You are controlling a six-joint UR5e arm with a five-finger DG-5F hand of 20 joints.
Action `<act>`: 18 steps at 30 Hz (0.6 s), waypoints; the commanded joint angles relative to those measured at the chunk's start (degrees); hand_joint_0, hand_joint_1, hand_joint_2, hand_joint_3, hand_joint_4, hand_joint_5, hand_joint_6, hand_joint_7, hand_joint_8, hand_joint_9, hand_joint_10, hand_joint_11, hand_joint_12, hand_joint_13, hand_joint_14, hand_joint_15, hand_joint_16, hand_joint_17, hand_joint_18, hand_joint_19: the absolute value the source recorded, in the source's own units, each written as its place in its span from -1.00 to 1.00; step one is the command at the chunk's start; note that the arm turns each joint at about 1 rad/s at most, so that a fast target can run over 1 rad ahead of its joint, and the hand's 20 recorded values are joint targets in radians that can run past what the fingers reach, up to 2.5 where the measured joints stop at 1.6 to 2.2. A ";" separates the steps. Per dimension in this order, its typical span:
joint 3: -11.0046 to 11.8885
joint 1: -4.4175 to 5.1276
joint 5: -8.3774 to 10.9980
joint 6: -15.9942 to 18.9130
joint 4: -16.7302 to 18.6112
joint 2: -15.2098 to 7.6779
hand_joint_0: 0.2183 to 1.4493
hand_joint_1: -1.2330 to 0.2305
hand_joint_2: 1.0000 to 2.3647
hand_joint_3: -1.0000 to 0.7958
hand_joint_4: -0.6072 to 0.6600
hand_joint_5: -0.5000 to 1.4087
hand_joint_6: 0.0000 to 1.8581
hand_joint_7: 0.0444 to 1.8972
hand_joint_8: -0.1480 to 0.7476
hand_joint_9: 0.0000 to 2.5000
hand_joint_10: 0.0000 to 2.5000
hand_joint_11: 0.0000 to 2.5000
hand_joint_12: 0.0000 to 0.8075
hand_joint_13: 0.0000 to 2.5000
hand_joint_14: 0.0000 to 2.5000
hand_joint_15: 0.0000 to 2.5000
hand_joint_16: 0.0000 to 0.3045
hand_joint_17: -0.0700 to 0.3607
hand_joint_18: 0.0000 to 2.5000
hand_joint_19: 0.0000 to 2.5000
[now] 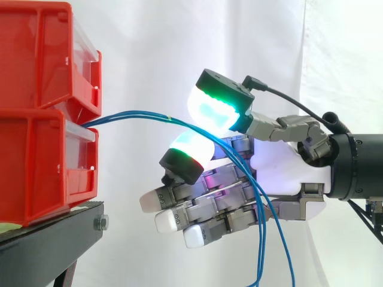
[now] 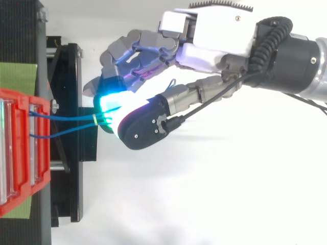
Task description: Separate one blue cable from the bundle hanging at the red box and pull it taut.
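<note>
- The white curtain hangs behind everything.
- Two red bins stand stacked at the left: the upper bin sits on the lower bin, each with a clear front panel.
- The black stand carries the bins. From above, a green sheet lies on it beside them.
- The hand reaches in from the right, level with the lower bin and clear of it. It is released. The thumb pad is raised and glows cyan and green, and one bent finger's pad sits just under it. A narrow gap shows between these two pads. The other fingertips point down and to the left and hold nothing.
- The blue cables leave the front of the lower bin at its top edge and arc loosely rightward. They pass through the gap between the two glowing pads, then drop across the front of the lower fingers and out of the bottom of the side view. None is taut, and none is apart from the rest at the hand.
- From above, two strands converge just before the pads.
- A small yellow-green mark sits on the cables right at the glowing pad.
</note>
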 commanded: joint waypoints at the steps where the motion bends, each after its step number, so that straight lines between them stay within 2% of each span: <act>1: 0.00 0.05 0.02 0.01 -0.01 0.02 -0.45 -0.38 -1.00 -0.44 0.26 -0.70 -0.08 0.18 0.11 -0.49 -1.00 -0.91 -0.16 -0.43 -0.99 -0.81 -0.72 -0.23 -0.55 -0.59; 4: 0.00 0.05 0.02 0.01 -0.01 0.02 -0.32 -0.41 -1.00 -0.42 0.25 -0.70 -0.08 0.18 0.09 -0.50 -1.00 -0.91 -0.19 -0.43 -0.99 -0.81 -0.73 -0.25 -0.56 -0.59; 5: 0.00 0.05 0.02 0.01 -0.01 -0.06 -0.30 -0.41 -0.98 -0.31 0.22 -0.71 -0.07 0.18 0.09 -0.50 -1.00 -0.89 -0.20 -0.43 -0.99 -0.81 -0.73 -0.25 -0.56 -0.60; 7: 0.00 0.05 0.02 0.01 -0.01 0.02 -0.32 -0.38 -0.97 -0.20 0.21 -0.72 -0.07 0.17 0.08 -0.50 -1.00 -0.89 -0.20 -0.43 -0.99 -0.81 -0.73 -0.24 -0.56 -0.60; 9: 0.00 0.05 0.02 0.01 0.08 -0.06 -0.36 -0.26 -0.96 -0.11 0.21 -0.72 -0.07 0.17 0.07 -0.50 -1.00 -0.88 -0.19 -0.43 -0.99 -0.81 -0.72 -0.23 -0.57 -0.59; 13: 0.00 0.14 0.02 0.01 0.17 -0.06 -0.41 -0.12 -0.97 -0.11 0.20 -0.72 -0.09 0.14 0.09 -0.48 -1.00 -0.89 -0.17 -0.44 -0.99 -0.81 -0.71 -0.22 -0.57 -0.59; 16: 0.00 0.14 0.02 0.27 0.17 -0.06 -0.41 -0.08 -0.97 -0.10 0.17 -0.71 -0.12 0.16 0.08 -0.48 -1.00 -0.92 -0.17 -0.44 -0.99 -0.81 -0.71 -0.22 -0.58 -0.58; 18: 0.00 0.22 0.02 0.36 0.26 -0.06 -0.40 0.04 -0.97 -0.09 0.20 -0.67 -0.21 0.18 0.07 -0.48 -1.00 -0.95 -0.17 -0.45 -0.99 -0.81 -0.71 -0.21 -0.59 -0.58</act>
